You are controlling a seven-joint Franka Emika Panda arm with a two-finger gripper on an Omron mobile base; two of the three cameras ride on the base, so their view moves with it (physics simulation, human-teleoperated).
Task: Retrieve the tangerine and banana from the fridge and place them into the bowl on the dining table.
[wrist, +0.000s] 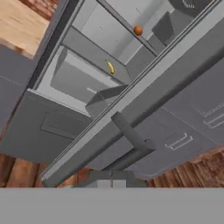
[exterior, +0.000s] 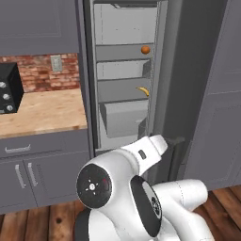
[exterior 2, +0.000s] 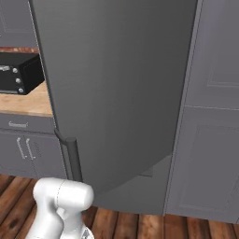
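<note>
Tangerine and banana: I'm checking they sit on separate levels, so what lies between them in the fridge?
In the left base view, one pale grey shelf separates the tangerine above from the banana below.

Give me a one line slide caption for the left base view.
Fridge door open, tangerine one shelf above banana, arm low in front.

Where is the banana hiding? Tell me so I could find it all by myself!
Look at the tall dark grey fridge, whose door stands open. Inside are pale grey shelves; the banana lies on the lower one, just above the drawer. It is the small curved yellow thing, while the tangerine one shelf higher is round and orange.
</note>
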